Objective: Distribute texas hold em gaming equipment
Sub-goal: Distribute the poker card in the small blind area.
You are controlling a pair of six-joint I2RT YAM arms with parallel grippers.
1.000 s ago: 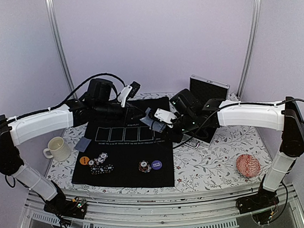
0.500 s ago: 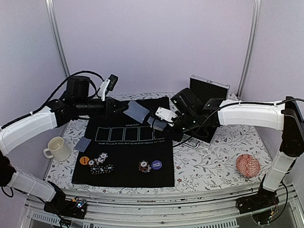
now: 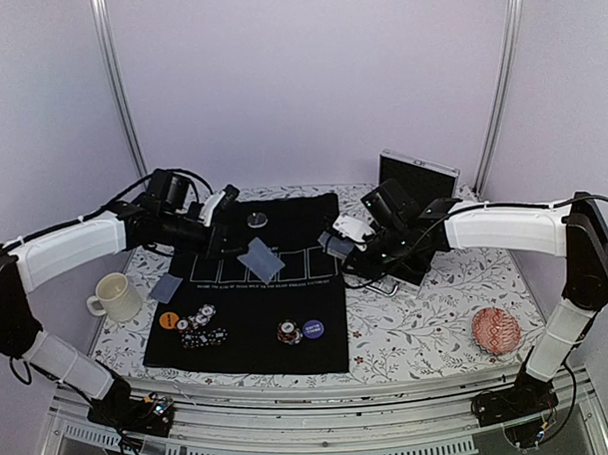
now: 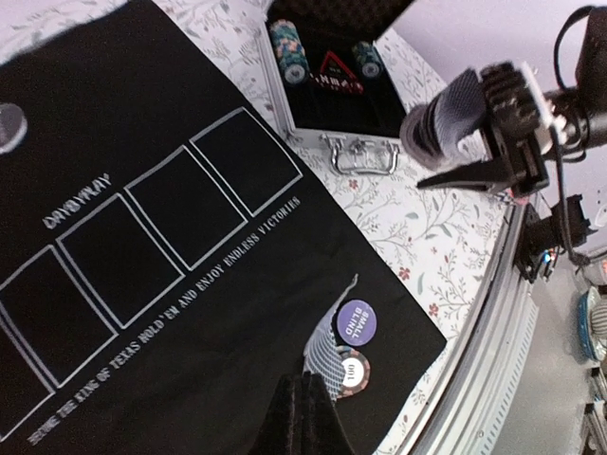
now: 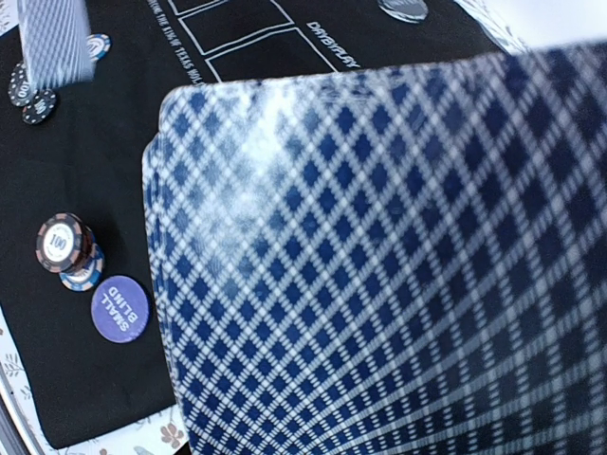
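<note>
My left gripper [image 3: 235, 248] is shut on one blue-backed playing card [image 3: 260, 259] and holds it tilted over the black mat [image 3: 239, 355]. In the left wrist view the card [image 4: 334, 353] sticks out of my closed fingers [image 4: 302, 417]. My right gripper [image 3: 337, 241] is shut on the deck of cards [image 3: 335, 244] at the mat's right edge. The deck [image 5: 379, 256] fills the right wrist view and hides the fingers. A purple disc [image 3: 313, 328] and a chip stack [image 3: 289, 332] lie near the mat's front. An orange disc [image 3: 168, 319], chips [image 3: 201, 326] and a silver disc [image 3: 256, 220] also lie on the mat.
One card [image 3: 166, 287] lies on the left edge of the mat. A cream mug [image 3: 114, 296] stands at the left. An open black case [image 3: 412, 184] with chips [image 4: 289, 47] stands at the back right. A red patterned disc [image 3: 496, 330] lies at the right.
My left arm has swung down and right, bringing the card from high at the back to low over the mat. My right gripper has drawn back to the right with the deck.
</note>
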